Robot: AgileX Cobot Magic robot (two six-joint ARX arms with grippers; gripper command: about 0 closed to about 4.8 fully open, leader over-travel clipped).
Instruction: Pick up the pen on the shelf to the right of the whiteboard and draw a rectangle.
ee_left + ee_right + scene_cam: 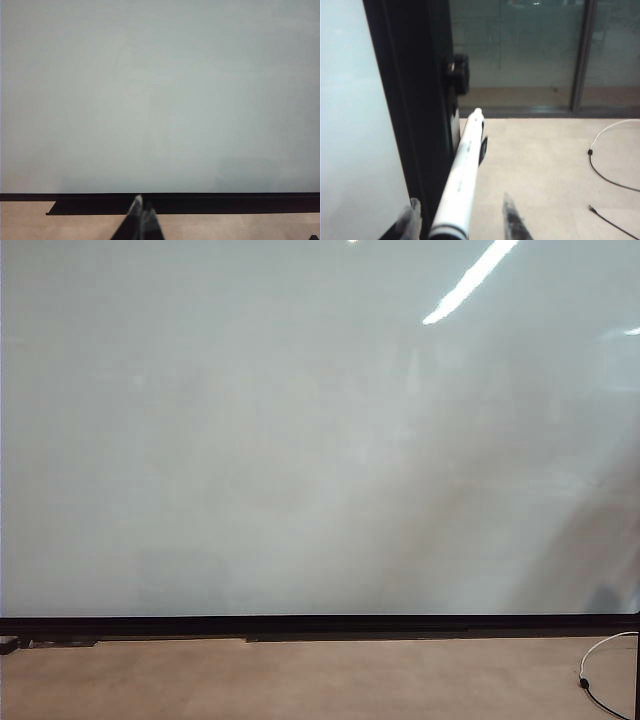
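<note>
Across the exterior view, the whiteboard (300,440) fills nearly everything, unmarked, its black bottom edge running the full width above a strip of tan floor (300,680). A white cable (600,655) curls at the far right corner. Neither arm nor the pen appears here.

Left wrist view: the left gripper (142,212) points at the board's lower edge, fingertips drawn together with nothing between them. Bare board lies ahead, with open floor below the black edge.

Right wrist view: only here does the pen (462,180) show, a white barrel standing alongside the board's black side frame (412,115). The right gripper (460,220) has its fingers spread wide to either side of the barrel's near end; contact cannot be told. Open floor and glass partitions (520,45) lie beyond.
</note>
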